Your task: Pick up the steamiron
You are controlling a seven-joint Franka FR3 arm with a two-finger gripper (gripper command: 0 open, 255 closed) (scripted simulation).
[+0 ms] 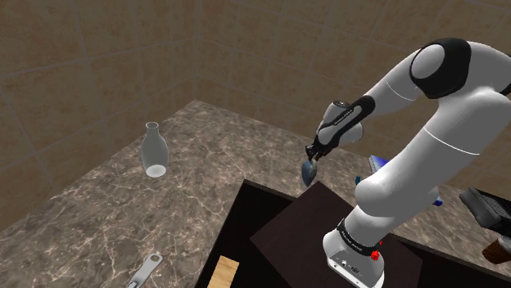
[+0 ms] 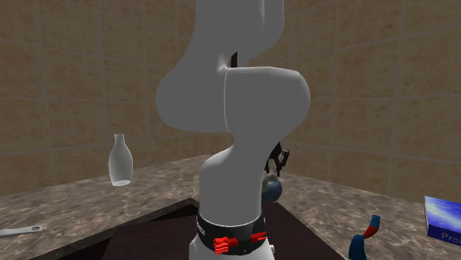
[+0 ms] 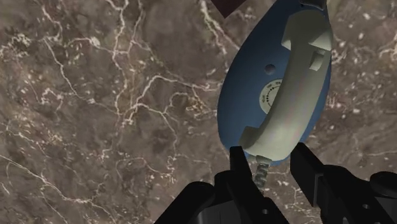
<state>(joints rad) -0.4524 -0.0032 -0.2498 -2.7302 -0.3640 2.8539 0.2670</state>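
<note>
A large white robot arm (image 2: 244, 96), ringed at its base in black with red fittings, towers in the foreground on its dark brown stand (image 2: 148, 238). Just past the arm's right edge, the black two-finger gripper (image 2: 276, 170) points downward, with a rounded blue telephone (image 2: 273, 192) directly beneath it. On the brown veined marble counter (image 2: 74, 203), a clear glass bottle (image 2: 120, 160) stands upright at left and a grey metal tool (image 2: 18, 230) lies flat at the far left edge. A blue box (image 2: 443, 218) and a curved blue-and-red object (image 2: 366, 238) sit at right, before tan tiled walls (image 2: 66, 74)
</note>
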